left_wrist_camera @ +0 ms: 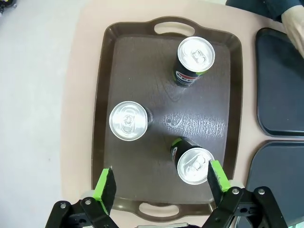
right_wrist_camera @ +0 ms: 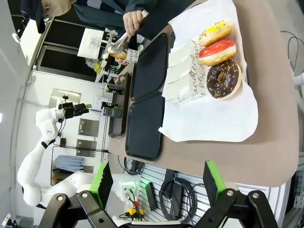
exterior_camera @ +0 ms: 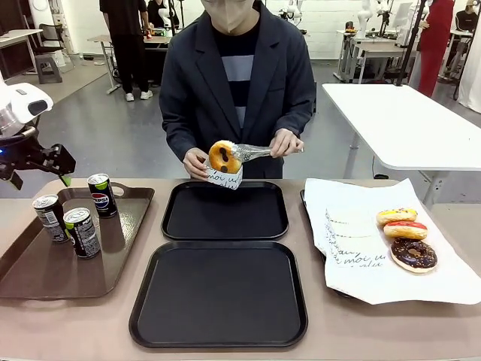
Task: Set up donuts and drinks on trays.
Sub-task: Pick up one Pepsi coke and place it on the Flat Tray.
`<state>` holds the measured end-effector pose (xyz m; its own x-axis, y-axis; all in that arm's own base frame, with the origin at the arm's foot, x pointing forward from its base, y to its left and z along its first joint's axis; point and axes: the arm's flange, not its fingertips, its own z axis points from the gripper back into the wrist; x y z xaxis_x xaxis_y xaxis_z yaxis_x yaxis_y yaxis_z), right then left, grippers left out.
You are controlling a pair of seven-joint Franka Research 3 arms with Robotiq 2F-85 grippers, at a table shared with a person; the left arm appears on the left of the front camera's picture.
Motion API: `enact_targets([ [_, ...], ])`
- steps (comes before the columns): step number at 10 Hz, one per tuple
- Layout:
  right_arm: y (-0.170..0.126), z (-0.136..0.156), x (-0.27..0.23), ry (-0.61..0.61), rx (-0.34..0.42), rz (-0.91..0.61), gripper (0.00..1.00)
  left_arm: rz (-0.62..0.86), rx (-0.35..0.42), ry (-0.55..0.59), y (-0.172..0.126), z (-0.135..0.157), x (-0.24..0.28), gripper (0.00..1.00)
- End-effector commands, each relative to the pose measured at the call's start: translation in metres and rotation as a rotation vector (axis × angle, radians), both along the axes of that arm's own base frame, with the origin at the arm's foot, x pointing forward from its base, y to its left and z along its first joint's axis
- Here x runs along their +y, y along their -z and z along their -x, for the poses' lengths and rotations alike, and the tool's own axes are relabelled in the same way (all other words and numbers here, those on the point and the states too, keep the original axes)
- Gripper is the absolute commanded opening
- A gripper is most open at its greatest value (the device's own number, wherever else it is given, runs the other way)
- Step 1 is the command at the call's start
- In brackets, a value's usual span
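A person holds a chocolate-dabbed donut (exterior_camera: 223, 156) in metal tongs (exterior_camera: 255, 153) over a white paper holder (exterior_camera: 225, 178), above the far black tray (exterior_camera: 225, 214). The near black tray (exterior_camera: 218, 297) lies bare. Three more donuts sit on white paper at the right: yellow (exterior_camera: 396, 216), red (exterior_camera: 405, 229) and chocolate (exterior_camera: 413, 254). Three black drinks cans (left_wrist_camera: 128, 120) (left_wrist_camera: 194, 164) stand on a brown tray (left_wrist_camera: 137, 71). My left gripper (left_wrist_camera: 161, 183) hovers open above them. My right gripper (right_wrist_camera: 157, 183) is open off the table's right side, looking at the donuts (right_wrist_camera: 217, 51).
A Pepsi can (exterior_camera: 101, 195) stands at the back of the brown tray (exterior_camera: 45, 271), near its far handle. White paper (exterior_camera: 353, 248) covers the right part of the table. A white table (exterior_camera: 406, 120) stands behind at the right.
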<state>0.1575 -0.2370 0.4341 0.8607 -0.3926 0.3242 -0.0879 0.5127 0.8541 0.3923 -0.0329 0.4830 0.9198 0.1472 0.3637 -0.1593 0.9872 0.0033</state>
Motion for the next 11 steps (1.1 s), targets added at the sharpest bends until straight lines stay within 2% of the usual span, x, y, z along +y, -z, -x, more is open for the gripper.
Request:
enact_targets([
  [1, -0.002, -0.003, -0.002, -0.003, -0.031, -0.016, 1.00, -0.019, 0.010, -0.012, 0.000, 0.002, 0.002, 1.00],
  [4, -0.002, -0.003, -0.002, -0.003, -0.031, -0.016, 1.00, -0.005, 0.003, -0.002, 0.000, 0.000, 0.004, 1.00],
  [6, -0.002, -0.003, -0.002, -0.003, -0.031, -0.016, 1.00, -0.033, 0.089, -0.002, 0.028, 0.003, -0.016, 1.00],
  [7, -0.002, -0.003, -0.002, -0.003, -0.031, -0.016, 1.00, -0.042, 0.121, 0.052, 0.036, 0.008, -0.028, 1.00],
  [8, -0.002, -0.003, -0.002, -0.003, -0.031, -0.016, 1.00, -0.074, 0.143, 0.112, 0.045, 0.011, -0.039, 1.00],
  [11, -0.002, -0.003, -0.002, -0.003, -0.031, -0.016, 1.00, -0.047, 0.164, 0.145, 0.049, 0.001, -0.055, 1.00],
])
